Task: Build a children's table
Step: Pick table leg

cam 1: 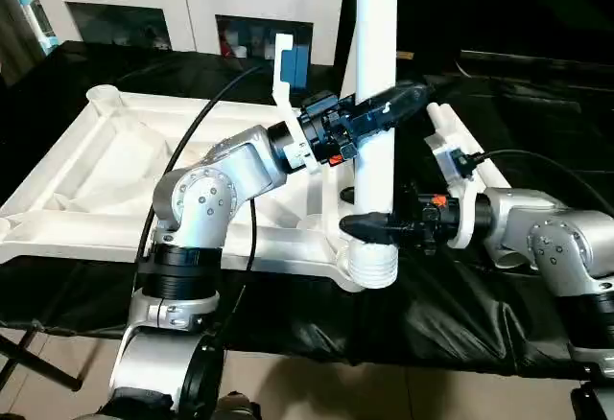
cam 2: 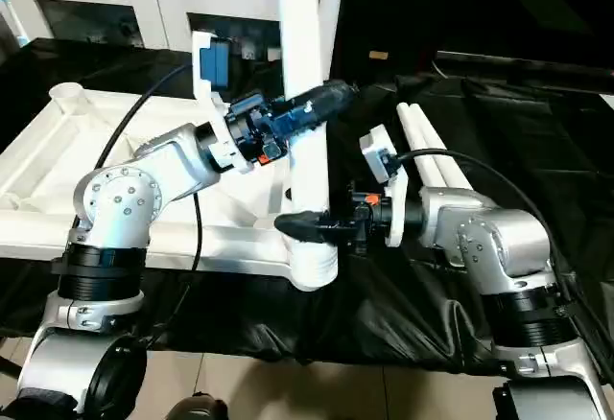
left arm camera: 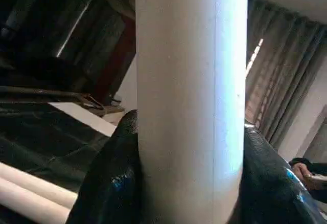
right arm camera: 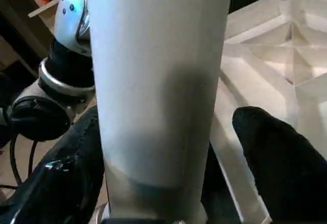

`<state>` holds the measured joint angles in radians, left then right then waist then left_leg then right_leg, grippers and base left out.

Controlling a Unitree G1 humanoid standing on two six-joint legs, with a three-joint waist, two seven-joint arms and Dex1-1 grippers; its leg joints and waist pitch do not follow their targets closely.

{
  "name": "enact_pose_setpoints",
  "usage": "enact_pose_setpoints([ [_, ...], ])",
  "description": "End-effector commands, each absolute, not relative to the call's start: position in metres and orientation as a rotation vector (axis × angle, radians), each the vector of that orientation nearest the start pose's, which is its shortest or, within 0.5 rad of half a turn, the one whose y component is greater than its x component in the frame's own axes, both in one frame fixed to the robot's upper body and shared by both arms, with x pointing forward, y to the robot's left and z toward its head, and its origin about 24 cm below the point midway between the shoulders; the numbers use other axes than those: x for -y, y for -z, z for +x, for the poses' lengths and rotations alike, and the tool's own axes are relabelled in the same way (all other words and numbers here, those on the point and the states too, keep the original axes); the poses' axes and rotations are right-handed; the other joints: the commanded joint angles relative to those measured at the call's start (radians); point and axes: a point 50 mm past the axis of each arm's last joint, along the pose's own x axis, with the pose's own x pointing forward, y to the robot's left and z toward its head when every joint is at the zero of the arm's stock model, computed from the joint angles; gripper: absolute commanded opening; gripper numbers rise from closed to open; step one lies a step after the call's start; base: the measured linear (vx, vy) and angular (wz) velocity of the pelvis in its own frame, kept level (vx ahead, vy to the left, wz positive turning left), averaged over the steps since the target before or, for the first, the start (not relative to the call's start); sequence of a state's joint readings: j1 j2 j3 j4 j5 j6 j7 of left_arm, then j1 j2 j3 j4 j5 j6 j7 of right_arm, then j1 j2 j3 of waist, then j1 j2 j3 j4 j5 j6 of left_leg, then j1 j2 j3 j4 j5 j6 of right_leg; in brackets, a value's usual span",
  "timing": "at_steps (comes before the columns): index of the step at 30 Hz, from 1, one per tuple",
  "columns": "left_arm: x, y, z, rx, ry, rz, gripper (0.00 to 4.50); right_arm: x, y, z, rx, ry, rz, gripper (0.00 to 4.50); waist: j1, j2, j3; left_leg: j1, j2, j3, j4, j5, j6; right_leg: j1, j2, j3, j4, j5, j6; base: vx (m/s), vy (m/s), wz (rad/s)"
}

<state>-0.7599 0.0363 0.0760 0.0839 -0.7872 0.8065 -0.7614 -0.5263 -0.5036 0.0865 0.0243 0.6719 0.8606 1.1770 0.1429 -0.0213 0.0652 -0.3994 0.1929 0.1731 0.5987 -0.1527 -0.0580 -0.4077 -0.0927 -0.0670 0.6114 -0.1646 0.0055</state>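
Note:
The children's table top (cam 1: pixel 125 161) lies upside down on a black-covered surface, ribbed underside up. One white leg (cam 1: pixel 376 75) is held upright in the air at the near right corner. My left gripper (cam 1: pixel 382 113) is shut on this leg at mid height, both fingers (left arm camera: pixel 112 183) pressed against the tube. My right gripper (cam 1: pixel 370 228) sits around the leg's base. It is open: one finger (right arm camera: pixel 281 152) stands clear of the tube (right arm camera: pixel 158 81), and the other is close beside it.
Two spare white legs (cam 2: pixel 432 147) lie side by side on the black cloth, right of the table top and behind my right arm. A white cabinet with glass doors (cam 1: pixel 144 8) stands at the back. The cloth's front edge drops to the floor near my body.

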Motion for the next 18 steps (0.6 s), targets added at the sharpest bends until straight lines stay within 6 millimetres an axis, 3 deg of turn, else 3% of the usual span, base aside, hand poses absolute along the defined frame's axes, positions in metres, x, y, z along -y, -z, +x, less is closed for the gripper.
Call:
enact_pose_setpoints([
  [1, -0.0444, -0.2129, 0.3097, 0.039, 1.413, -0.582, 1.84, 0.1411, -0.1474, 0.2869, -0.346, -1.461, 0.263, 3.97, 0.001, -0.015, -0.081, 0.024, 0.029, -0.003, -0.066, -0.194, -0.002, 0.053, -0.05, 0.034, -0.073, -0.271, -0.163, 0.0, 0.0, 0.0],
  [18, -0.0443, -0.2121, 0.3065, 0.037, 1.464, -0.556, 1.84, 0.1435, -0.1418, 0.2833, -0.424, -1.518, 0.241, 3.97, 0.001, -0.017, -0.082, 0.023, 0.029, -0.002, -0.062, -0.18, 0.008, 0.054, -0.049, 0.034, -0.068, -0.239, -0.184, 0.0, 0.0, 0.0],
])
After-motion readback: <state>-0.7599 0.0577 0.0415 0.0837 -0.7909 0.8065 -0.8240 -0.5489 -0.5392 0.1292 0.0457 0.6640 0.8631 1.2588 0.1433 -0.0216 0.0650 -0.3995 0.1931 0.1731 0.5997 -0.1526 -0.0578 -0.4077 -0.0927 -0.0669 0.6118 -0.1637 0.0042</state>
